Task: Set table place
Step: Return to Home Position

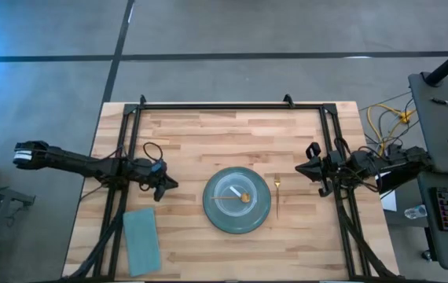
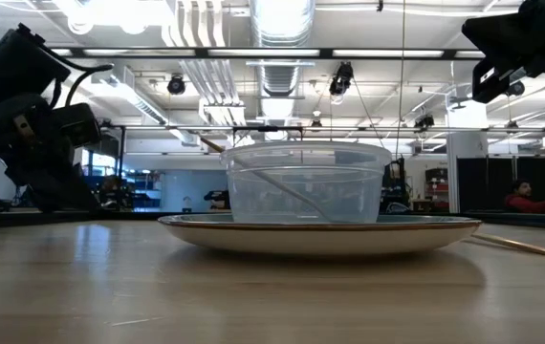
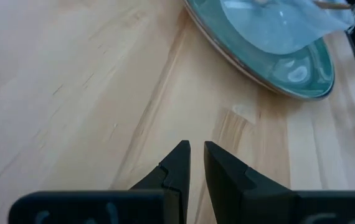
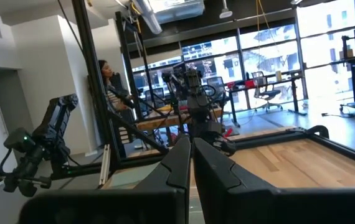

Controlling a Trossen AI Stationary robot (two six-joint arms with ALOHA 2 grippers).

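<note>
The bench, a light butcher-block top in a black rail frame, fills the middle of the high view. The place setting sits at its centre, a little toward the near edge. A round teal plate lies flat on the wood. A transparent bowl stands upright on it, roughly centred. A golden spoon rests inside the bowl, its handle leaning up against the wall. Just beside the plate, on the right arm's side and not touching the rim, lies a slim golden fork, running roughly front to back. On the left arm's side, nearer the front corner and apart from the plate, a teal napkin lies flat.

The left gripper hovers low over bare wood, near the plate but clear of it. In its wrist view its fingers are drawn almost together with only a thin slit between them, and they hold nothing. The right gripper hangs by the rail on the far side of the fork, raised well above the top. Its fingers are pressed together and empty.

The setting itself looks finished: plate, bowl, spoon and fork are each placed, and nothing is in either gripper. What seems left is for both arms to go to their rest poses. The napkin's spot off to one side may or may not be intended; the pictures cannot settle that.
</note>
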